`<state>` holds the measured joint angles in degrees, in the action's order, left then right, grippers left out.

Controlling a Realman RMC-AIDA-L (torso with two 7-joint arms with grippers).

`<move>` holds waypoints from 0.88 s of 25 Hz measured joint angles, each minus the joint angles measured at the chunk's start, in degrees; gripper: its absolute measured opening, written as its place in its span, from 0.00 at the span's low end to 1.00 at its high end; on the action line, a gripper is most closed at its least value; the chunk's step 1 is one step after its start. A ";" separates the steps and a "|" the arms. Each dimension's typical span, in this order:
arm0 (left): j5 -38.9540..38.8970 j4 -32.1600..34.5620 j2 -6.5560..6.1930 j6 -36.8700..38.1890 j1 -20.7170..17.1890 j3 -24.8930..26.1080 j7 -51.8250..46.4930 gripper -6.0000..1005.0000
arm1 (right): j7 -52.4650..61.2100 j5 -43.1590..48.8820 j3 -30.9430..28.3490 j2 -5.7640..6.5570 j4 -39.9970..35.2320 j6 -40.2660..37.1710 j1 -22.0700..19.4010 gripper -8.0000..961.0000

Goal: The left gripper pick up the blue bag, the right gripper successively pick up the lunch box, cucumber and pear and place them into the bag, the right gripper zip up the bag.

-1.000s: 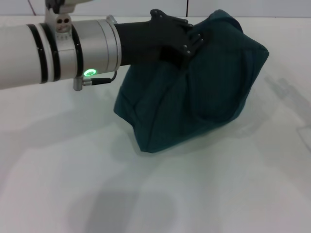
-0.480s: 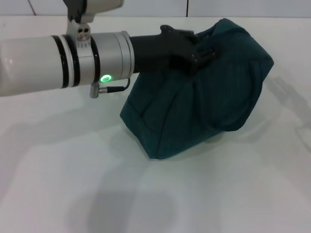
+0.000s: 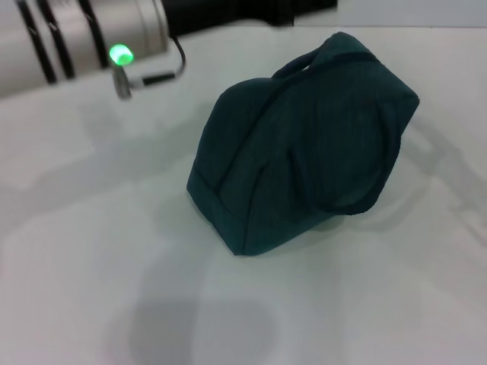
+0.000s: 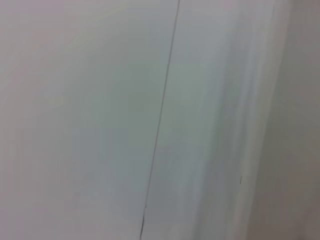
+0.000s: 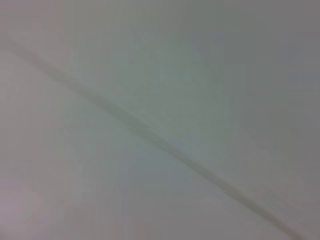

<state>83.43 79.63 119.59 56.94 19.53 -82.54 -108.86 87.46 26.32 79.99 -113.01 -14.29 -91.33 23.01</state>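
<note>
**Desk:** What sits at the centre of the head view?

**Photographer:** The blue bag (image 3: 304,144), a dark teal fabric lunch bag, slumped on a white table (image 3: 91,251). It leans over, its broad side facing the camera. One loop handle (image 3: 297,65) arches up near its top edge. A second loop (image 3: 358,199) lies flat against its side, low and to the robot's right.

**Desk:** And the robot?

**Photographer:** The left arm comes in from the upper left corner. Its silver segment (image 3: 91,38) carries a green light (image 3: 119,54), with a short black cable (image 3: 163,76) curling just beside it. The left gripper (image 3: 293,9) shows only as a black body cut by the top edge of the frame. It sits above and behind the bag, with a pale strip of background showing between the two.

**Desk:** Is that claw open, closed, or holding something?

**Photographer:** I cannot tell, because its working end runs out of the frame. Nothing of it touches the bag.

**Desk:** The right gripper?

**Photographer:** It is out of sight in every view.

**Desk:** The wrist cameras?

**Photographer:** Each shows a pale, blurred surface crossed by a thin dark line.
</note>
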 joint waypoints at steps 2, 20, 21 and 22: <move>-2.34 -0.89 -0.12 4.01 1.98 4.61 -0.18 0.70 | -3.26 1.64 0.20 -0.02 -1.80 -2.81 0.05 0.91; 1.44 -14.51 -3.40 43.61 1.68 25.56 10.95 0.88 | -22.70 35.83 -0.16 0.47 -21.02 -8.06 1.30 0.91; 1.55 -15.59 -3.29 44.07 0.45 25.67 13.71 0.88 | -22.72 37.37 -0.16 1.17 -22.90 -8.52 0.77 0.91; 1.67 -17.06 -3.18 44.76 -0.73 25.74 16.85 0.88 | -22.66 37.81 -0.18 1.41 -23.69 -8.71 0.47 0.91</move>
<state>85.10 62.57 116.40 101.70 18.79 -56.80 -92.02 64.80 64.13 79.81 -111.60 -37.98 -100.04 23.48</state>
